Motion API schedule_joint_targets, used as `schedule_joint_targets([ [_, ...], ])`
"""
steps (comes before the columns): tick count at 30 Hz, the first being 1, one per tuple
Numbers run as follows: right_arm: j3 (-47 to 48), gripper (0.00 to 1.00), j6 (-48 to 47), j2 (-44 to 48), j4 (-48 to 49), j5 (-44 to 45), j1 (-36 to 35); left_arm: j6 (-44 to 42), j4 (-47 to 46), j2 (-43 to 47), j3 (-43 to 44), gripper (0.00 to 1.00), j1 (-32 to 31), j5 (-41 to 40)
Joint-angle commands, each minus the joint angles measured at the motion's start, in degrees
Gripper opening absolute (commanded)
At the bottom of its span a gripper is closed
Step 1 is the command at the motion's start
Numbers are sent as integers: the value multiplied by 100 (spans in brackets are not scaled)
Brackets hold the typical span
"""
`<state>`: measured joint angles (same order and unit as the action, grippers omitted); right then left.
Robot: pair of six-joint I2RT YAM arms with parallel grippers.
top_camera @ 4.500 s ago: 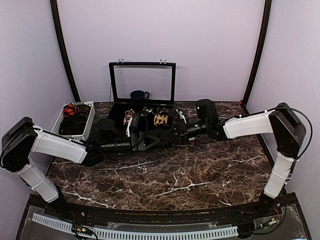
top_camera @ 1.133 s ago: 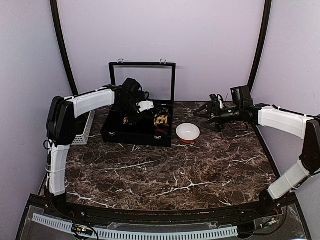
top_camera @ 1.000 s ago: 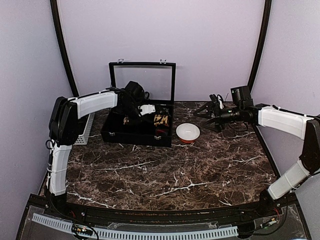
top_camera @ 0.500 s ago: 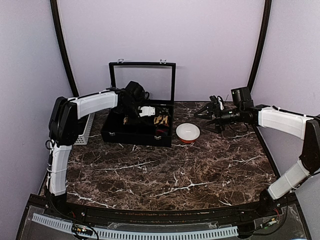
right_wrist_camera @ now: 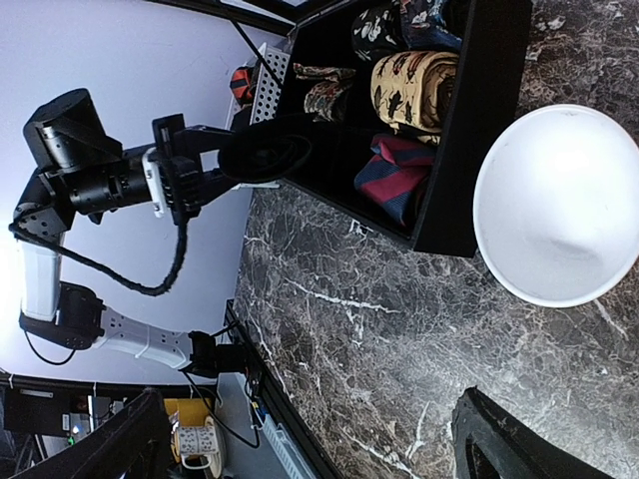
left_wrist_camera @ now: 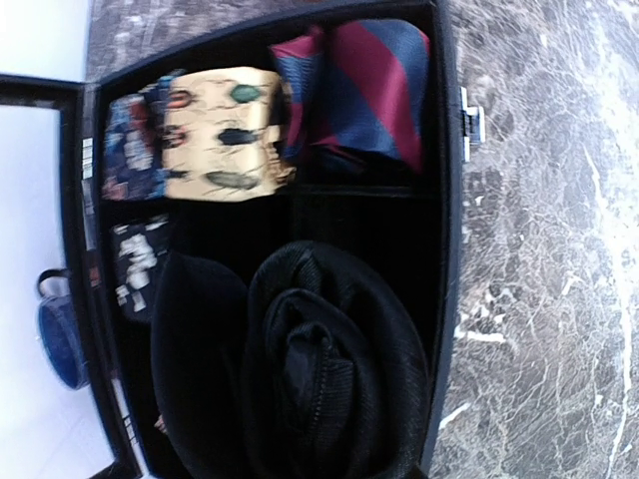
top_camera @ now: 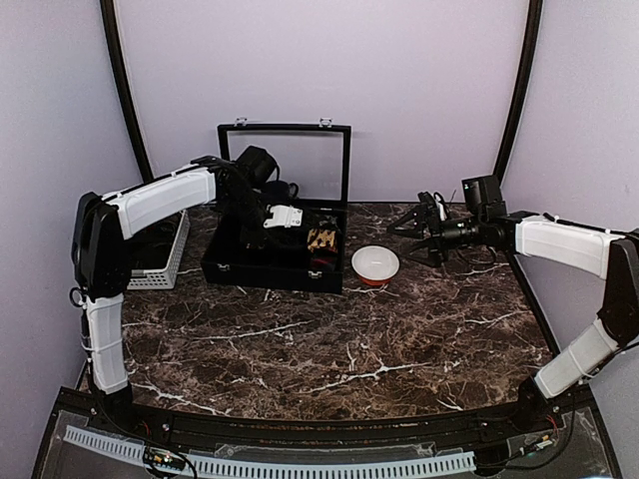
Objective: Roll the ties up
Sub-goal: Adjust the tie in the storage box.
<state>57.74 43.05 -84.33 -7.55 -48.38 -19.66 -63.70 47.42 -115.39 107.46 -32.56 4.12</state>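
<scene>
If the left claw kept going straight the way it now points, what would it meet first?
The rolled black tie it holds hangs over the open case, so the roll would likely touch down inside the case first; depth is unclear.

Matt, coarse-woven cloth black tie (left_wrist_camera: 329, 369); smooth white bowl (top_camera: 375, 262); polished, veined marble-look table (top_camera: 349, 349).

I see a black case (top_camera: 270, 273) left of centre in the overhead view, its glass lid (top_camera: 285, 128) standing upright along the back. Just to its right a white bowl (top_camera: 375, 263) rests on the dark marble table (top_camera: 349, 349). A white slotted basket (top_camera: 160, 275) sits near the case at the frame's left. Lower left in my left wrist view, a blue mug (left_wrist_camera: 58, 339) shows through the lid.
</scene>
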Motion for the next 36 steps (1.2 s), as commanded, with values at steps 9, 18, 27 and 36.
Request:
schedule_joint_targets([
  [9,-132,98,11,55,130,-123,42,-407,527,-694,-156,0,-84,142],
  [18,-41,98,-33,-39,63,-189,45,-560,223,-1059,-160,0,-84,-216],
  [27,9,98,-83,-82,10,-223,59,-485,-30,-1151,-32,64,-75,-317],
  [36,-30,98,-64,-92,70,-242,65,-582,68,-867,58,59,-71,-279],
])
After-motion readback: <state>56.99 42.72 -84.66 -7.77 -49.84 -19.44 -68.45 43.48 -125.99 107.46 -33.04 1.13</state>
